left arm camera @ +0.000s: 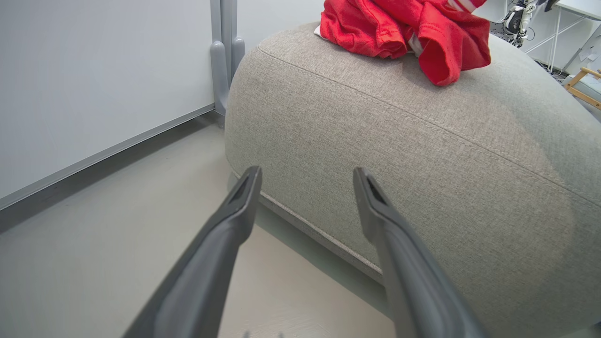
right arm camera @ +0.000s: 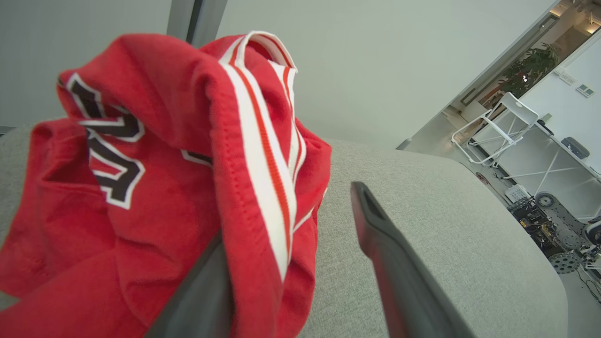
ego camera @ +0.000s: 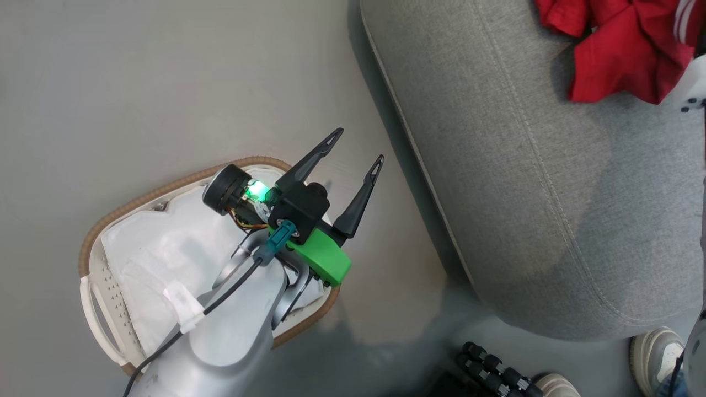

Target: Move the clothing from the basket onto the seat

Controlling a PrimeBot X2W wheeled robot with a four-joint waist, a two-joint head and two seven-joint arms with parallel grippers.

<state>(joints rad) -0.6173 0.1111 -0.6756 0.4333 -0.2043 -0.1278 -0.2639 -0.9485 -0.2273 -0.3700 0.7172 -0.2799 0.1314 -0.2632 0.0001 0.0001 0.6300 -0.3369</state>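
The clothing [ego camera: 623, 49] lies bunched in a red heap at the far corner of the grey seat [ego camera: 524, 193]. The basket [ego camera: 165, 190] stands on the floor at lower left; inside it I see its white liner [ego camera: 165, 242] and no red fabric. My left gripper [ego camera: 358, 145] hangs open over the basket's right end, fingers pointing at the seat [left arm camera: 422, 164], nothing between them [left arm camera: 306, 172]. My right gripper [right arm camera: 288, 211] is open beside the heap; the lettered jersey [right arm camera: 155, 188] drapes over its left finger.
A person's shoes [ego camera: 656, 353] stand on the floor by the seat's near corner, beside a black ribbed part [ego camera: 496, 369]. A wall with a grey post [left arm camera: 223, 56] runs behind the seat. A white chair [right arm camera: 497, 126] and robot gear stand farther off.
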